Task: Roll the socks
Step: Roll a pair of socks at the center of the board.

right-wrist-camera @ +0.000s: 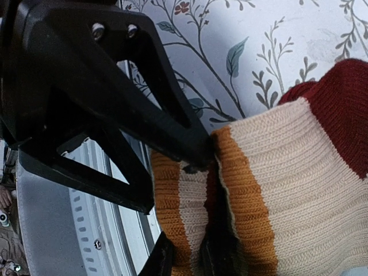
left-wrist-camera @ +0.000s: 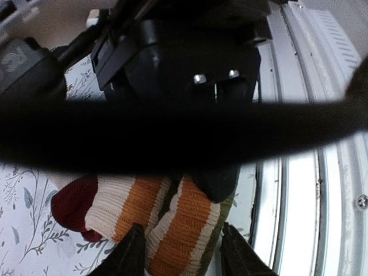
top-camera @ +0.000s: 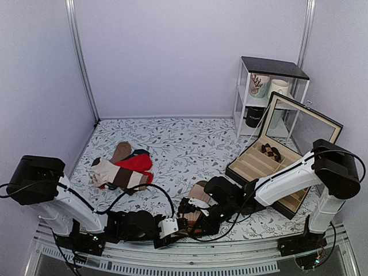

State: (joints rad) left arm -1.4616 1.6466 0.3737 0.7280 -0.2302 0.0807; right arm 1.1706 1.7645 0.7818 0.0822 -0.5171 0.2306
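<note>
The socks [right-wrist-camera: 287, 172] lie bunched at the near edge of the table [top-camera: 190, 144], part rolled by my judgement. Your right gripper [right-wrist-camera: 188, 248] is pinched on a fold of the striped leg; your left gripper [left-wrist-camera: 181, 241] straddles it with jaws parted. Next, close the left on the roll and turn it before it slackens.

**Left wrist view.** Left gripper [left-wrist-camera: 183, 253], its black fingers parted, flanks the ribbed knit socks [left-wrist-camera: 172, 215], banded cream, orange and olive with a maroon toe at left. The black right gripper [left-wrist-camera: 214, 183] meets them from above. A blurred black cable [left-wrist-camera: 172, 135] crosses mid-frame.
</note>
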